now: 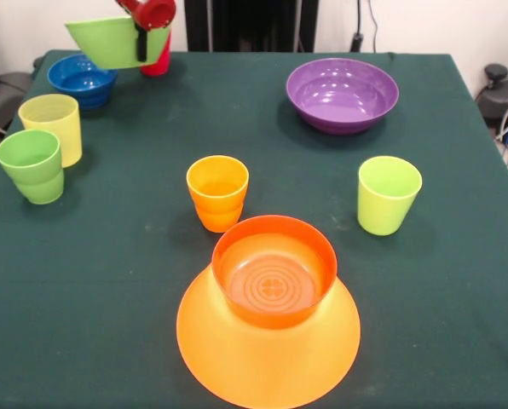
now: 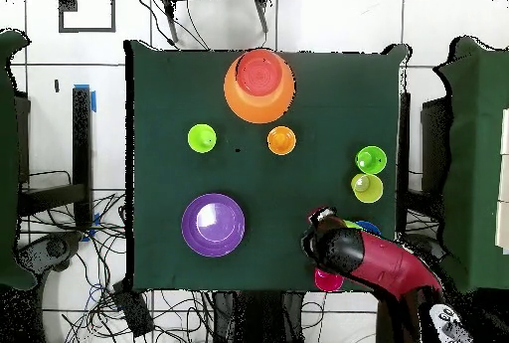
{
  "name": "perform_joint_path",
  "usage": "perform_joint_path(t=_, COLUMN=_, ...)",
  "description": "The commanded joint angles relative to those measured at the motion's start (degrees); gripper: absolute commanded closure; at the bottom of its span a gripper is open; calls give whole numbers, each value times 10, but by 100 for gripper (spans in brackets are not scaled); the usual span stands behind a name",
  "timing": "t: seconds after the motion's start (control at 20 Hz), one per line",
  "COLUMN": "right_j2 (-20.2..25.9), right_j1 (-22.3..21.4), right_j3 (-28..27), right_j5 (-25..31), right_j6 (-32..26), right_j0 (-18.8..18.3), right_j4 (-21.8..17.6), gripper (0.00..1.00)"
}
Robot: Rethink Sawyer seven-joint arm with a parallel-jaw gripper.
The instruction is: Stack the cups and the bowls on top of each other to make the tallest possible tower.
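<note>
One green bowl (image 1: 109,41) hangs tilted, its rim clamped between the fingers (image 1: 141,44), above the surface (image 1: 135,281).

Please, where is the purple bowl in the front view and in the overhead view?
Front view: the purple bowl stands upright at the upper right, on the green cloth.
Overhead view: it sits at the lower left of the table.
Shared landmark: the lime green cup is the cup nearest to it in both views.
</note>
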Motion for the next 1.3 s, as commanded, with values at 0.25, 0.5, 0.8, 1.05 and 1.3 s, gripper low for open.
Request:
perform_joint_path(t=0.25, right_j2=92, right_j1=-30, right_j3=19, right_j5=23, right_j6=-82, right_j0=-59, right_j4=-87, gripper=100)
perform_joint_path(t=0.5, right_j2=105, right_j1=-51, right_j3=11, right_j5=55, right_j6=-73, right_j0=-54, right_j4=-90, gripper=100)
perform_joint_path(t=0.8, right_j2=112, right_j1=-74, right_j3=8, right_j5=84, right_j6=-59, right_j0=-32, right_j4=-79, gripper=100)
perform_joint_path(t=1.05, right_j2=112, right_j1=-86, right_j3=-2, right_j5=94, right_j6=-39, right_j0=-4, right_j4=-71, gripper=100)
perform_joint_path(t=1.3, right_j2=111, right_j1=-94, right_j3=-38, right_j5=129, right_j6=-34, right_j0=31, right_j4=-64, gripper=100)
